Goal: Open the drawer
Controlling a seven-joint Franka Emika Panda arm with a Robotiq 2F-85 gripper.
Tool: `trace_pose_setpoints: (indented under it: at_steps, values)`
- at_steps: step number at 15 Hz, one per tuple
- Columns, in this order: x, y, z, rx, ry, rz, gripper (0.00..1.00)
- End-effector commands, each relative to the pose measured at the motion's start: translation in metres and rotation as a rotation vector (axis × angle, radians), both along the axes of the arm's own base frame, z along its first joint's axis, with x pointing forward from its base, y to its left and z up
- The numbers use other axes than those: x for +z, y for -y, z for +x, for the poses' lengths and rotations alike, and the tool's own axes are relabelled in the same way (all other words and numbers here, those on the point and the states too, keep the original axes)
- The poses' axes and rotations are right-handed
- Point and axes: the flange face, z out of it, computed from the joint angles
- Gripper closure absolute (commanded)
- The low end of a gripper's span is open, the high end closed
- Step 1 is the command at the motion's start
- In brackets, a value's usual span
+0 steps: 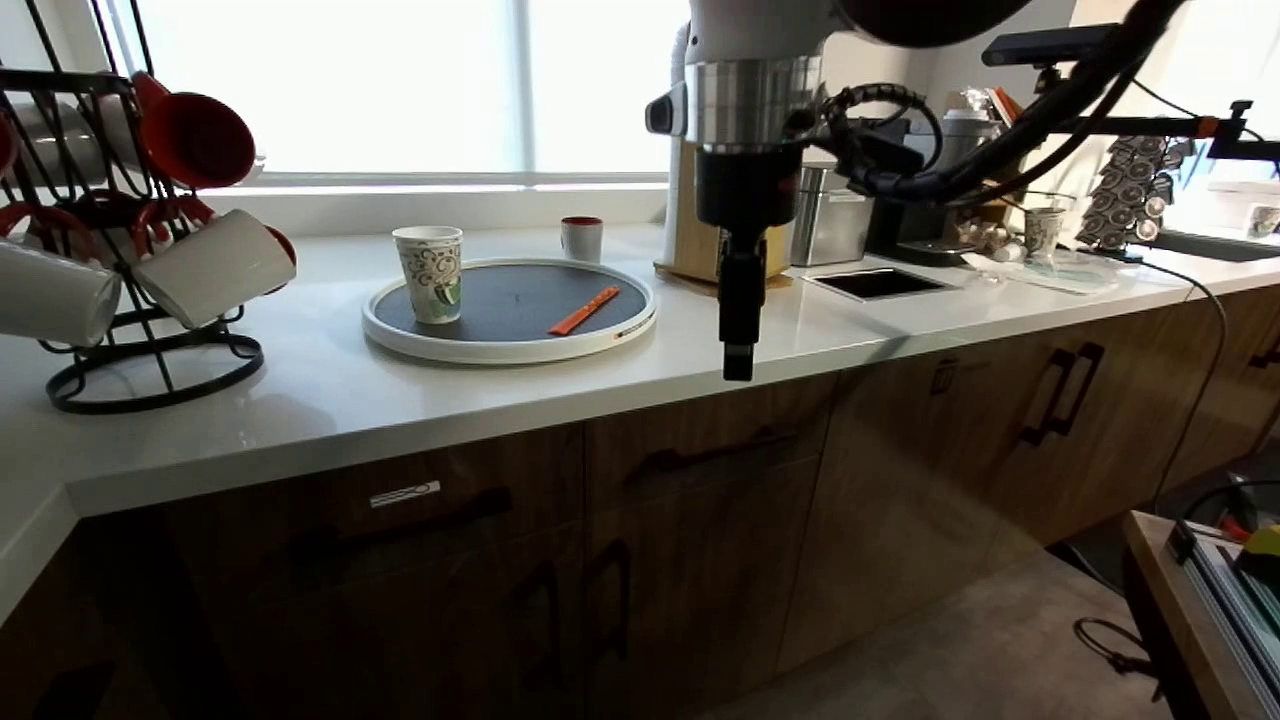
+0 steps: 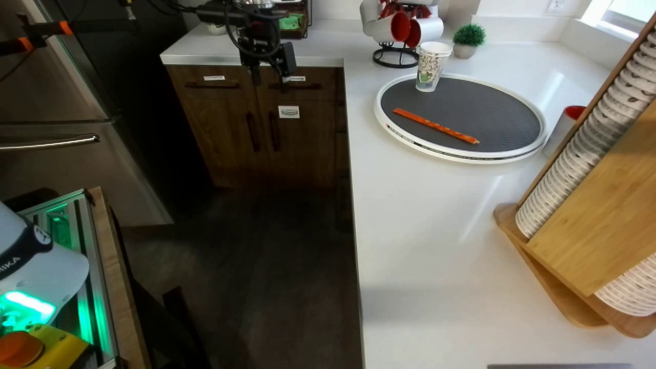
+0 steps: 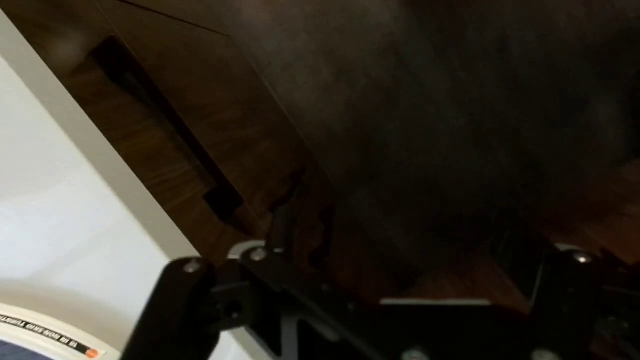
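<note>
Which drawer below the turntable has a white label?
The labelled drawer is the one nearer the mug rack; the plain drawer, nearer the hand, shows none.

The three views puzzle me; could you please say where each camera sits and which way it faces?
In an exterior view: in front of the countertop, facing the window; wrist and gripper show.
In an exterior view: high, looking down along the countertop toward far cabinets; arm base and gripper show.
Wrist view: on the wrist, looking down past the gripper at a drawer front and floor.
Both exterior views share the turntable and paper cup.
</note>
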Motion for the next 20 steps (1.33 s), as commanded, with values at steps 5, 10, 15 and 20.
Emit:
trace_pose_setpoints:
  at_steps: [5,10,15,20]
  values:
    - [-0.048,0.033,0.017,0.028,-0.105,0.066,0.00]
    - [-0.054,0.030,0.021,0.050,-0.096,0.095,0.00]
    - [-0.108,0.025,-0.015,0.194,-0.089,-0.076,0.00]
    - [-0.140,0.060,-0.048,0.328,-0.031,-0.117,0.00]
